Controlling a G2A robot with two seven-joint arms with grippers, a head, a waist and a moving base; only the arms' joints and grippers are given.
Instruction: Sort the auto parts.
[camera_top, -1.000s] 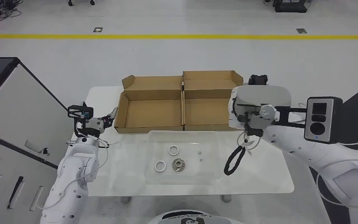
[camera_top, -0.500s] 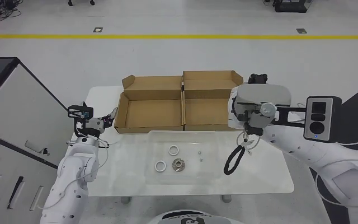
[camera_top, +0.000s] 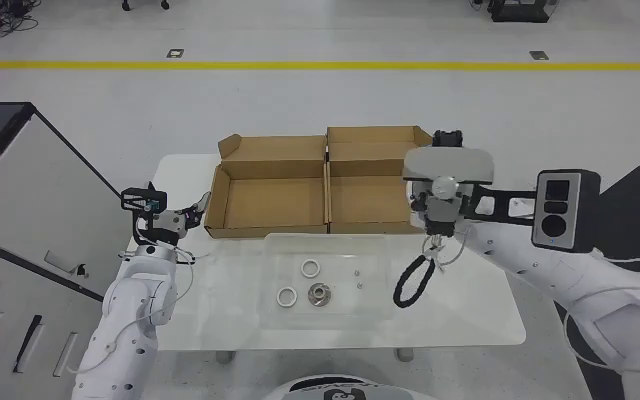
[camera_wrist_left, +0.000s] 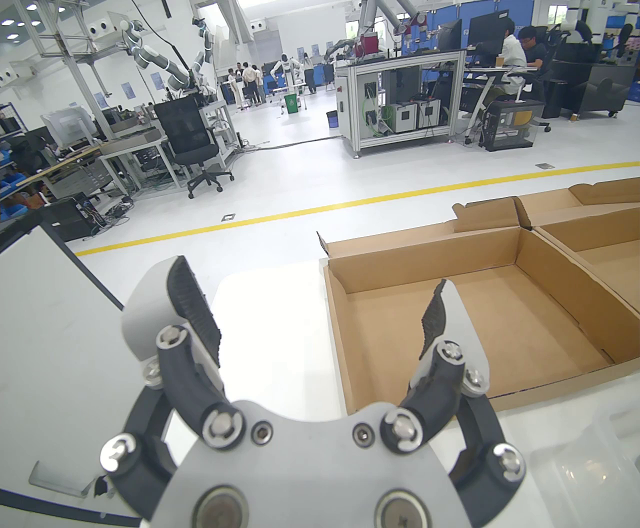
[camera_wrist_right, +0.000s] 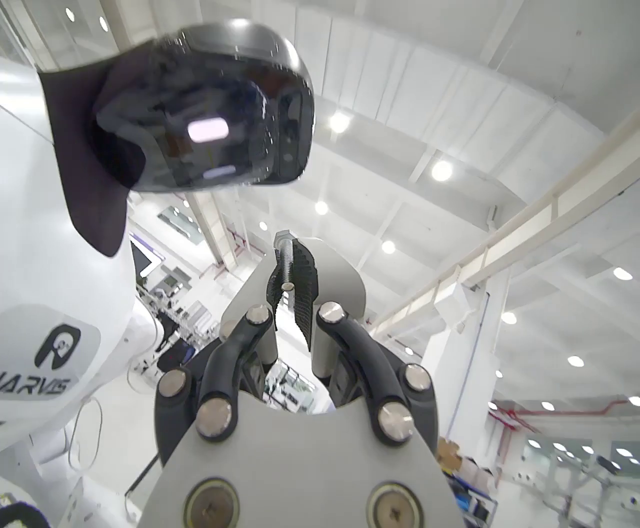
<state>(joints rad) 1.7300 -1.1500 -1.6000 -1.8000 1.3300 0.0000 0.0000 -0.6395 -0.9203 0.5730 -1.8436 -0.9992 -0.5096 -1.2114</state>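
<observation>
Bright, even light comes down from round ceiling lamps (camera_wrist_right: 441, 170), which flare white in the right wrist view. Shadows on the table (camera_top: 480, 310) are soft and faint. In the left wrist view the yellow floor line (camera_wrist_left: 350, 203) bows slightly.

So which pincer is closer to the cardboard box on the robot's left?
Left. The left pincer sits outside that box, by its side wall; the right pincer, gripping a bolt, is over at the second box.
</observation>
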